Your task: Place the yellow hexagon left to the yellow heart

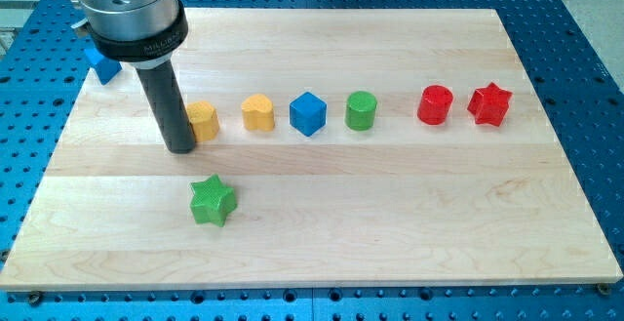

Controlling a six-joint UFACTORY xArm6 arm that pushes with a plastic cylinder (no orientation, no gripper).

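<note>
Yellow hexagon [203, 120] and yellow heart [257, 112] on my pale wood board [390, 214]; blue cube [307, 113], green cylinder [361, 110], red cylinder [435, 104], red star [489, 104], green star [213, 201]; a blue block [101, 65], shape unclear.

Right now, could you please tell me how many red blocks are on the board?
2. The red cylinder and the red star sit side by side at the right end of the row. None seems hidden, though the arm covers part of the board's upper left.

My rod [168, 97] hides the yellow hexagon's [204, 120] left edge, and the arm above it hides part of a blue block [100, 65], perhaps a triangle; the arm's upper body is cropped.
</note>
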